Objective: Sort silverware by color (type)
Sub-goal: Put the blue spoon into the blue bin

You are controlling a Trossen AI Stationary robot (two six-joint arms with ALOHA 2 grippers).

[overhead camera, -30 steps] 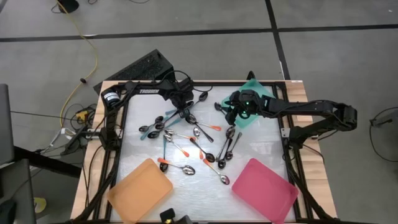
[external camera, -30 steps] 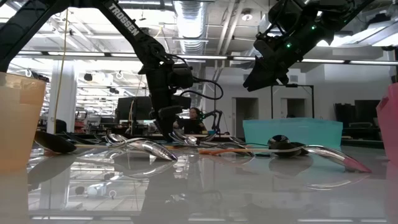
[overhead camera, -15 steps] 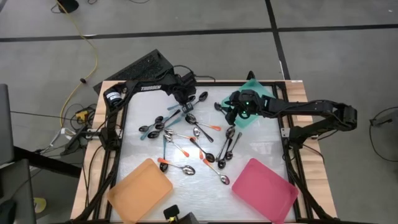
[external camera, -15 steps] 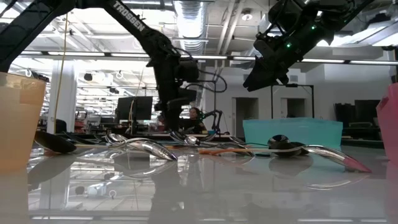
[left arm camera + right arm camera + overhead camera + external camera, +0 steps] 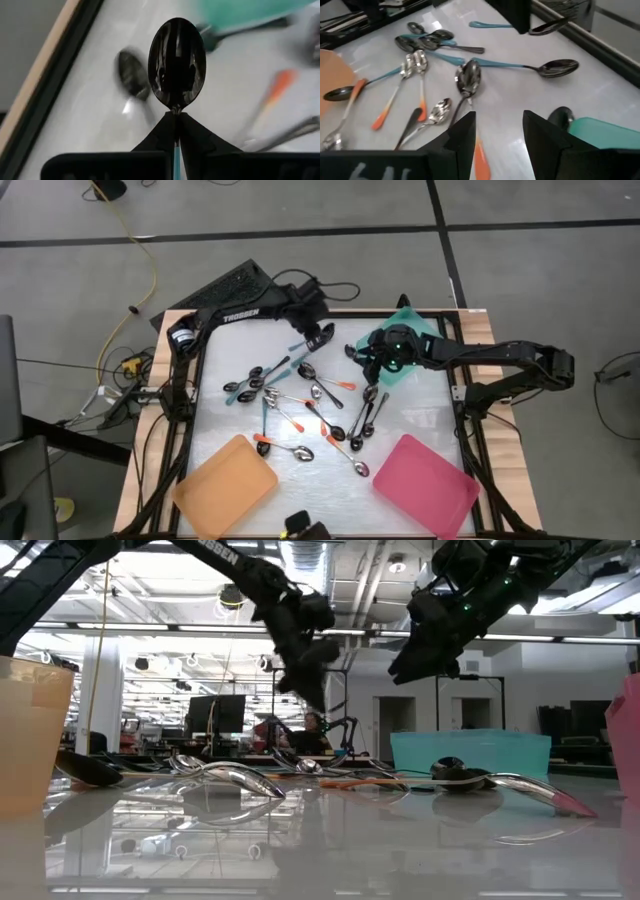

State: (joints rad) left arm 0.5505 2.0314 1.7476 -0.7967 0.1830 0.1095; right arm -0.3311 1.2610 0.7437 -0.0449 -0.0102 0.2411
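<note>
White table [image 5: 230,425], left pincer [image 5: 176,124] clamping teal-handled spoon [image 5: 177,62], bowl visible only wrist-side

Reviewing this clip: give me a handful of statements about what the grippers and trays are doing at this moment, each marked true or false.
1. The left gripper is shut on a teal-handled spoon. True.
2. That spoon lies flat on the table. False: it is lifted clear of the table, as the low view shows.
3. The right gripper holds an orange-handled spoon. False: its jaws are open and empty, hovering beside the teal tray.
4. The orange tray and the pink tray have no spoons in them. True.
5. The teal tray sits at the near edge between the other two trays. False: it is at the far right corner.
</note>
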